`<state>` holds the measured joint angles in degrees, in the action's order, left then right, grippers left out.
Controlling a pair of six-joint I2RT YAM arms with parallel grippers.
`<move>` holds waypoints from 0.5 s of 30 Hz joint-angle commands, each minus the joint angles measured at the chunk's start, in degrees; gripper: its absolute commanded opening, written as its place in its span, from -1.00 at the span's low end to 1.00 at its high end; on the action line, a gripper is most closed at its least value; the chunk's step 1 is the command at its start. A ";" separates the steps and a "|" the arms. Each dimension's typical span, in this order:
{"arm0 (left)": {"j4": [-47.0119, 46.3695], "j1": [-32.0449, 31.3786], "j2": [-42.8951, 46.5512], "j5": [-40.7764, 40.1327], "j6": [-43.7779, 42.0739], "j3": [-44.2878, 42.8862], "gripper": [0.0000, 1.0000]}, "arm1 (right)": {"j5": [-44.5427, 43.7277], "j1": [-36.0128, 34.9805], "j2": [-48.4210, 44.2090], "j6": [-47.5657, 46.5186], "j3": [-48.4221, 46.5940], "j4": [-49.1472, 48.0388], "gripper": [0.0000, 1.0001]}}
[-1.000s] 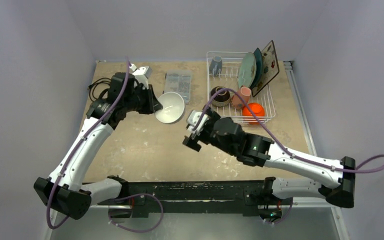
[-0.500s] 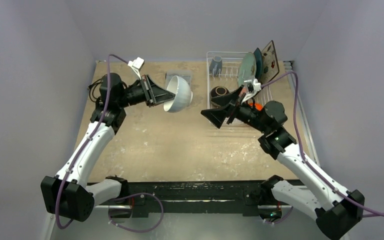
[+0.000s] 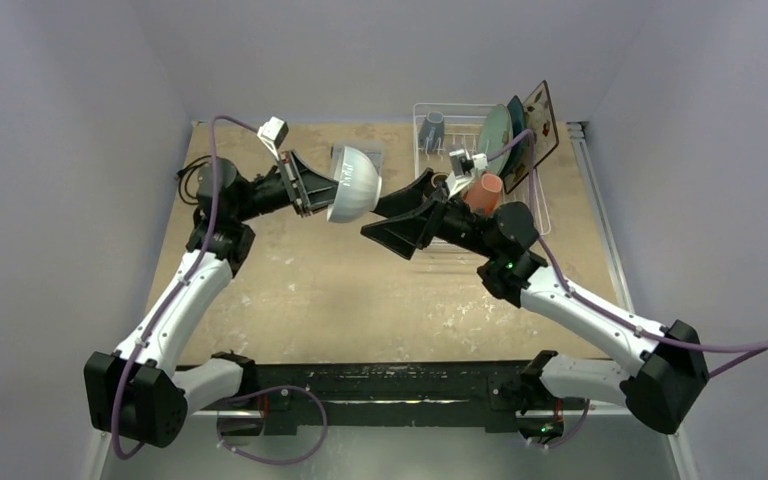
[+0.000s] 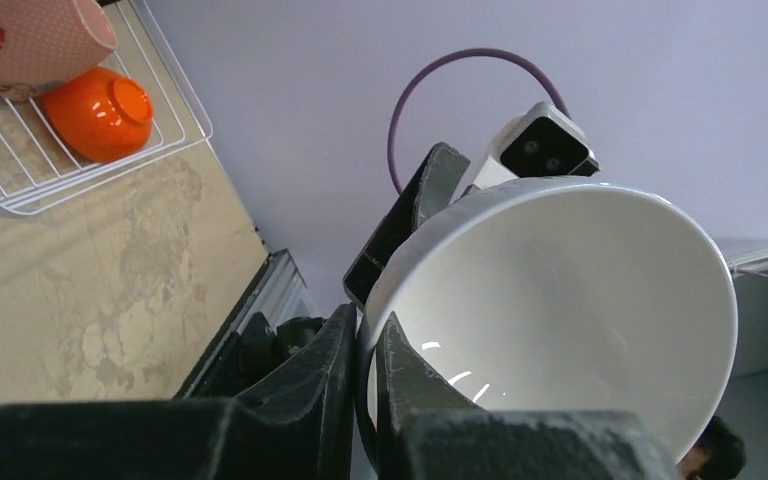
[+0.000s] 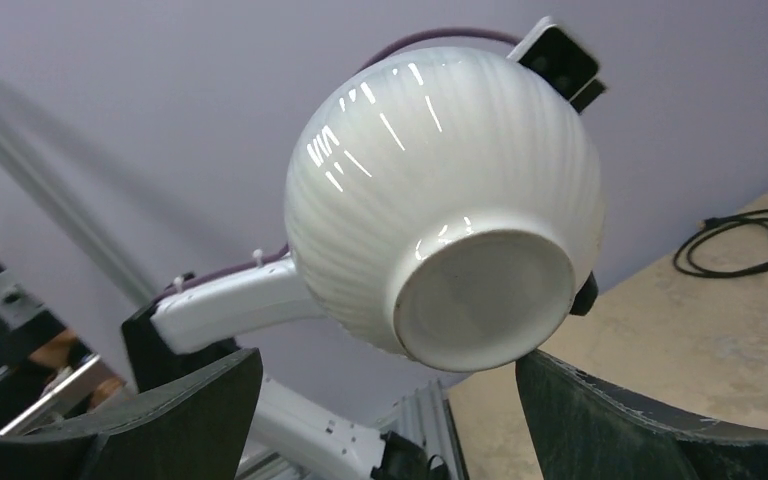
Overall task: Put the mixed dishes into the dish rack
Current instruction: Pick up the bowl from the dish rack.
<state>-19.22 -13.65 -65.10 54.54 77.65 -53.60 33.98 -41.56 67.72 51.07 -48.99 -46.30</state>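
Above the table (image 3: pixel 290 300), between the two arms, the white bowl (image 3: pixel 352 183) hangs in the air on its side, well short of the rack (image 3: pixel 457 108). Left gripper (image 3: pixel 318 192) is clamped on the rim: the left wrist view shows one finger inside the wall and one outside. Right gripper (image 3: pixel 373 217) is spread wide and holds nothing. Its fingers point at the bowl's foot, close but not touching. Rack already has the pink mug (image 3: pixel 482 192) and orange bowl (image 4: pixel 98 112). Judgement: this looks like a handover to the right arm. Bowl is glazed ceramic with sharp highlights and a ribbed outer wall, so it is probably rigid, slick and of moderate weight, and it would chip or break if dropped. A single rim pinch leaves it free to pivot. Foot ring looks too shallow to grip. Best hold for the right is likely the rim opposite the left's pinch, one finger inside and one outside, seated deep before the left lets go.
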 commanded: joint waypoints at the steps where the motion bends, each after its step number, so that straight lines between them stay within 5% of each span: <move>1: 2.88 -0.50 3.96 -6.74 -4.89 -0.64 -1.00 | -21.88 -6.30 -5.44 -10.23 -5.40 12.87 0.98; 8: 15.86 -0.84 5.88 -15.20 -14.65 -3.92 -1.00 | -42.08 -15.36 -4.04 -18.68 -12.42 27.09 0.98; 15: 27.39 -0.85 7.18 -22.79 -23.69 -6.91 -1.00 | -48.31 -17.87 -4.00 -19.34 -14.66 32.80 0.98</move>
<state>2.20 -14.46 -59.13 38.06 60.93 -57.32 -6.63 -58.30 64.88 34.13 -59.61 -15.20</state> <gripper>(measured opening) 0.078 0.987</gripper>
